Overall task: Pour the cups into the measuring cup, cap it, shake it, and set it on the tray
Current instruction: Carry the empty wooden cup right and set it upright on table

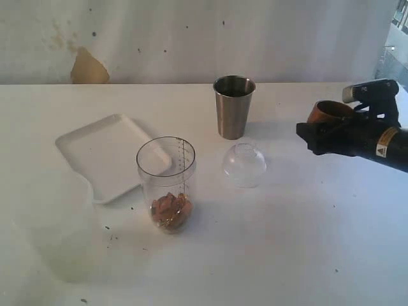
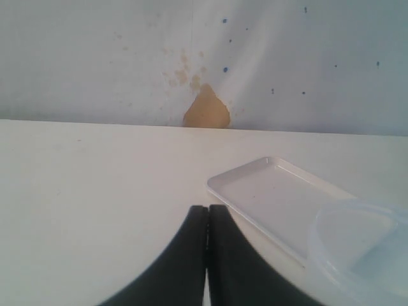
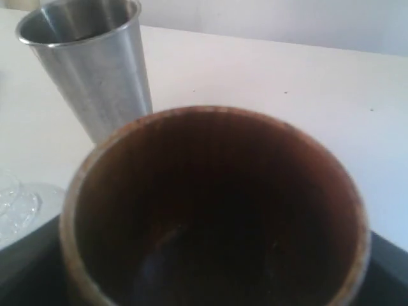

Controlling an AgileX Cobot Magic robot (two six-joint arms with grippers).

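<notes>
The right claw [image 1: 320, 127] holds the wooden cup [image 3: 217, 210], jaws wide around it, near the table's [image 1: 306, 248] right edge. The left claw [image 2: 207, 248] is closed, with nothing in it. The measuring cup [image 1: 167, 185] stands mid-table just beside the tray [image 1: 102, 150], and the front edge is free.

White surface [image 1: 306, 255], evenly lit, with small dark specks [image 1: 109, 237] near its front left. Behind its far edge stands a pale wall [image 1: 159, 38] bearing a tan patch [image 1: 88, 69] at the base, faint brownish stains [image 1: 60, 39] above it and scattered dark dots [image 1: 94, 34]. At the upper right is a bright bluish area [image 1: 396, 32], indistinct.
</notes>
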